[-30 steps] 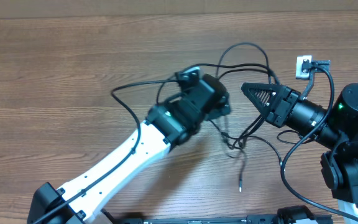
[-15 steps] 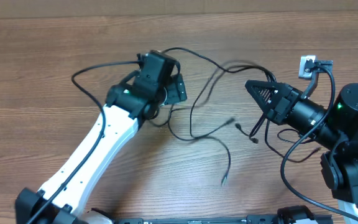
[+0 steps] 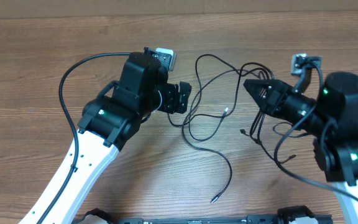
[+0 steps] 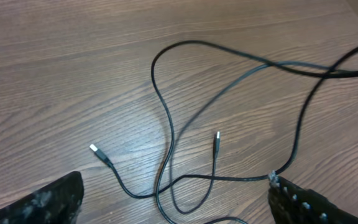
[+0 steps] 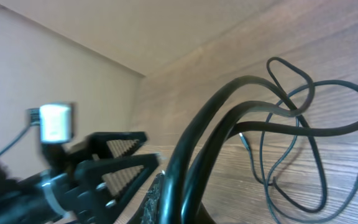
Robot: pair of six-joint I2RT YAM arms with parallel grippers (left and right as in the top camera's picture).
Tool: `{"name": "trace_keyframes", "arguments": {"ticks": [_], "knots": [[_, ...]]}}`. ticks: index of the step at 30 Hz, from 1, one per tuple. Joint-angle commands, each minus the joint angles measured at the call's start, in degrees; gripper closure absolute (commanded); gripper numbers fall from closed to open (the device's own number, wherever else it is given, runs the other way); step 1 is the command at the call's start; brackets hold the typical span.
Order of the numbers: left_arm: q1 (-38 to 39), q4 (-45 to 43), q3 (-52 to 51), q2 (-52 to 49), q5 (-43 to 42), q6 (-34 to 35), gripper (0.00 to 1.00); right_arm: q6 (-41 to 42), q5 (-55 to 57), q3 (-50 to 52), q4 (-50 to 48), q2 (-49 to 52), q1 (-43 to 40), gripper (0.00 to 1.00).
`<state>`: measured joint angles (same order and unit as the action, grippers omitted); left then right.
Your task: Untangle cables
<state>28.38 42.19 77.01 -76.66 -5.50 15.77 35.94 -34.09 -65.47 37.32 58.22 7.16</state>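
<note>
Several thin black cables (image 3: 214,199) lie in loose loops on the wooden table between the two arms, with small plugs at their free ends. My left gripper (image 3: 182,98) is open wide just left of the loops. In the left wrist view the cables (image 4: 166,117) cross under the jaws (image 4: 173,185), and one strand passes below the right fingertip. My right gripper (image 3: 247,84) points left and is shut on a bundle of cables. In the right wrist view this bundle (image 5: 229,106) runs up out of the jaws (image 5: 163,171). Thinner loops (image 5: 291,93) lie beyond.
A small white-backed camera sits on the right arm's wrist at the back right. A thick black arm cable (image 3: 73,68) arcs left of the left arm. The table's far edge (image 3: 179,14) meets a beige wall.
My left arm has swung left and back, away from the knot. The cables have shifted and now lie in loops between the grippers. The right gripper has stayed roughly in place.
</note>
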Motion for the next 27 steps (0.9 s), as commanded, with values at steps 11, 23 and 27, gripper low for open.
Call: {"name": "trace_keyframes", "arguments": {"ticks": [11, 23, 27], "knots": [[-0.2, 0.0, 0.8, 7.8, 3.5, -2.7, 0.00, -11.6, -24.4, -1.3, -4.8, 5.8, 0.0, 0.96], [-0.2, 3.4, 0.8, 13.4, 9.1, -2.7, 0.00, -20.5, 13.9, -1.3, 14.4, 6.4, 0.0, 0.25], [-0.2, 5.1, 0.8, 13.3, 9.1, -2.7, 0.00, -14.4, 35.0, -1.3, 23.0, 7.6, 0.0, 0.23]]}}
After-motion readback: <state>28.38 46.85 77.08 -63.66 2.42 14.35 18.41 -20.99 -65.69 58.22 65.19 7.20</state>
